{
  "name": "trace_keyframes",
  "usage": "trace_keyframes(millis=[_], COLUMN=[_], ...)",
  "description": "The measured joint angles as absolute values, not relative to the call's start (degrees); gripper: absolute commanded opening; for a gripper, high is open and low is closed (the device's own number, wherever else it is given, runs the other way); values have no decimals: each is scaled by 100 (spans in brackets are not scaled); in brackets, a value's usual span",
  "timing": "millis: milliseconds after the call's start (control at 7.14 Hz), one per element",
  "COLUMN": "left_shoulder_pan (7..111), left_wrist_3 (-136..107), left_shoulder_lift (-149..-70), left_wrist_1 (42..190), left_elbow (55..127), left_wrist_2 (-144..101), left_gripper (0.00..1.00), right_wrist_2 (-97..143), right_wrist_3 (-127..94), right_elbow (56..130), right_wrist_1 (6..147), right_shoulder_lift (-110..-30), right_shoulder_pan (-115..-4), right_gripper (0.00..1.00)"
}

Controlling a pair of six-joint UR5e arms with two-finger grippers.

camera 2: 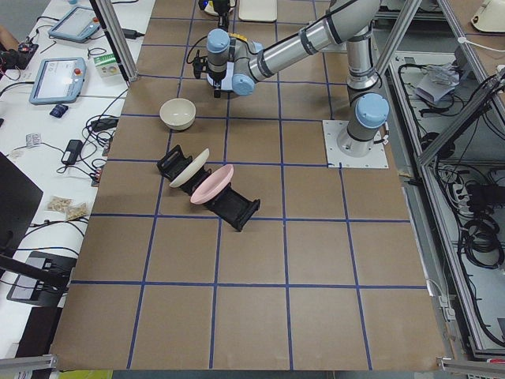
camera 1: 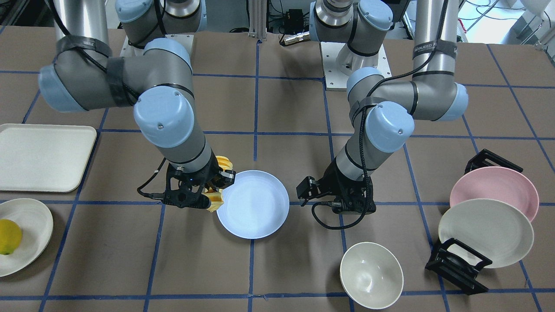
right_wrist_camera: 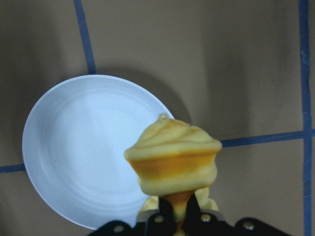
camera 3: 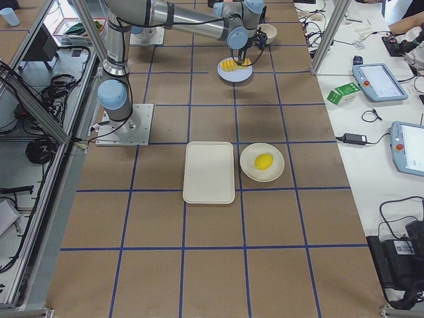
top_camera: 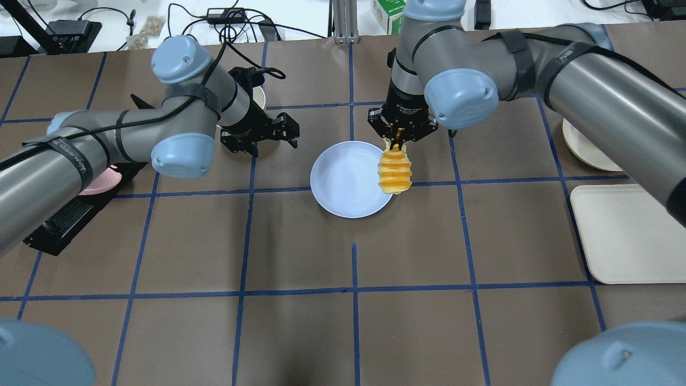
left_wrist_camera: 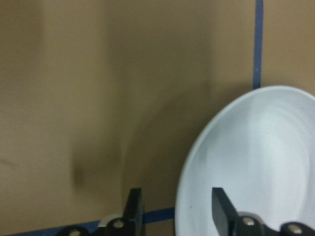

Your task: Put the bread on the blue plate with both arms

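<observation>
My right gripper [top_camera: 397,140] is shut on the middle of the bread [top_camera: 395,171], a ribbed yellow loaf with orange stripes. It holds the bread above the table, over the edge of the blue plate [top_camera: 345,179] on the right arm's side. In the right wrist view the bread [right_wrist_camera: 172,157] hangs from the gripper [right_wrist_camera: 179,214], with the plate [right_wrist_camera: 88,147] below and to its left. My left gripper [top_camera: 289,131] is open and empty just off the plate's other side. The left wrist view shows its fingers [left_wrist_camera: 133,204] apart beside the plate's rim [left_wrist_camera: 197,147].
A cream tray [camera 1: 43,156] and a cream plate [camera 1: 32,225] with a yellow fruit [camera 1: 8,236] lie on the right arm's side. A white bowl [camera 1: 370,275] and a black rack [camera 1: 459,264] holding a pink plate [camera 1: 494,190] and a cream plate [camera 1: 485,232] stand on the left arm's side.
</observation>
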State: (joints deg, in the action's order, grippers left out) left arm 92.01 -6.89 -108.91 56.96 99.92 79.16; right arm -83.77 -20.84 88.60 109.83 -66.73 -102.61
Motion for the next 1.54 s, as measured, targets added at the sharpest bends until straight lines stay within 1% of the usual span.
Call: trace_keyframes(millis=[280, 560, 700, 980, 1120, 1260, 1540], left_shoulder_pan=[9225, 9249, 9257, 9283, 9323, 9407, 9563], left_wrist_3=[-676, -641, -620, -602, -599, -596, -367], left_shoulder_lift=[-10400, -9882, -9645, -9303, -9221, -9181, -9197], left_wrist_1=[7282, 8011, 8226, 8474, 8563, 8646, 8631], left_elbow=[9331, 9144, 9117, 9116, 9125, 9111, 9095], left_wrist_2=[8474, 8574, 8587, 8695, 8768, 8879, 9249], left_gripper=[100, 100, 100, 100, 100, 100, 100], right_wrist_2=[-8370, -8375, -8381, -8390, -8392, -8393, -8402], right_wrist_3=[-2567, -2781, -2815, -2830, -2818, -2788, -2750], right_elbow=[8767, 8539, 8471, 8436, 8438, 8445, 8451], right_wrist_1=[11308, 11376, 11383, 11402, 11439, 11459, 11468], right_shoulder_lift=[-6364, -6059, -5922, -5755, -5731, -5717, -5709], right_shoulder_pan=[-10627, -10856, -10900, -10921, -10923, -10925, -10925], right_gripper=[0, 0, 14, 65, 86, 91, 97])
